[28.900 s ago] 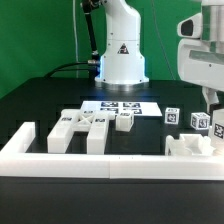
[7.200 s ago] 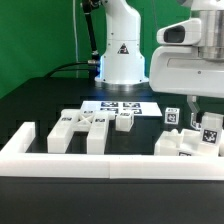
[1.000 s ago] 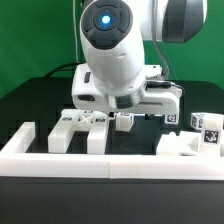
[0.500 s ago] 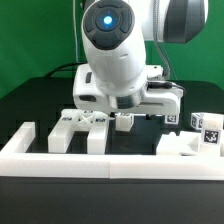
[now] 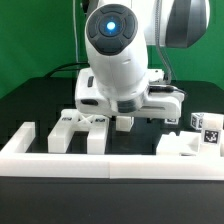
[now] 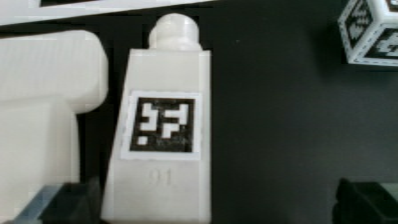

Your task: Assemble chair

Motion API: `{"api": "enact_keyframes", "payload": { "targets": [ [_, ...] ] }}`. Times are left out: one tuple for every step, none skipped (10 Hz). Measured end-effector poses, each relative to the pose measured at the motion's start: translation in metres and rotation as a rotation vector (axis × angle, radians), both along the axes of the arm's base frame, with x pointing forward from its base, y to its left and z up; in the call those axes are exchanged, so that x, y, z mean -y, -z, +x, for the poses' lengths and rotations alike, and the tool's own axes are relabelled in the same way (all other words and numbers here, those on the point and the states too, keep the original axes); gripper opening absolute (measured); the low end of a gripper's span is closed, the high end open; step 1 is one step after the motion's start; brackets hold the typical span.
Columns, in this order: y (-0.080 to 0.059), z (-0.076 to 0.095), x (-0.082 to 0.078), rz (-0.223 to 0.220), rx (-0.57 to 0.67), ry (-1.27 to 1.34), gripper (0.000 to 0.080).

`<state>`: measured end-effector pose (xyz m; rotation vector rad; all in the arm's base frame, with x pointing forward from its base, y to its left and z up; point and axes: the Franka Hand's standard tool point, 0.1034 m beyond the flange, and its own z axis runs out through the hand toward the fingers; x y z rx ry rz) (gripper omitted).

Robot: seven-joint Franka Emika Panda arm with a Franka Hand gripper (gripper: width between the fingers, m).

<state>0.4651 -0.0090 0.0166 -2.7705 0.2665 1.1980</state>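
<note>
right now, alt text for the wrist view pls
A long white chair part with a peg at one end and a square tag on its face lies on the black table, below the open gripper. Another white part lies alongside.

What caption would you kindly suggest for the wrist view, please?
Open gripper poised over a white, tagged chair part with a rounded peg end.

robot lab, green backdrop [image 5: 30, 40], black table [image 5: 25, 100]

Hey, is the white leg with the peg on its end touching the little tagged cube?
Apart. The wrist view shows a wide strip of bare black table between the leg and the cube.
</note>
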Motion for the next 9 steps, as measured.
{"api": "enact_keyframes", "payload": {
  "targets": [
    [0.0010,-0.0007,0.0020,0.000,-0.002,0.004,0.0649],
    [0.0012,-0.0012,0.0042,-0.001,-0.003,0.008,0.0649],
    [0.0014,-0.0016,0.0056,-0.001,-0.003,0.011,0.0649],
    [0.0017,-0.0021,0.0073,-0.001,-0.004,0.015,0.0649],
    [0.0018,-0.0023,0.0088,-0.001,-0.005,0.018,0.0649],
    [0.0022,-0.0027,0.0100,-0.001,-0.006,0.020,0.0636],
    [0.0032,-0.0032,0.0110,-0.002,-0.007,0.022,0.0636],
    [0.0036,-0.0035,0.0111,-0.002,-0.008,0.022,0.0423],
    [0.0036,-0.0035,0.0111,-0.002,-0.008,0.022,0.0289]
  ]
}}
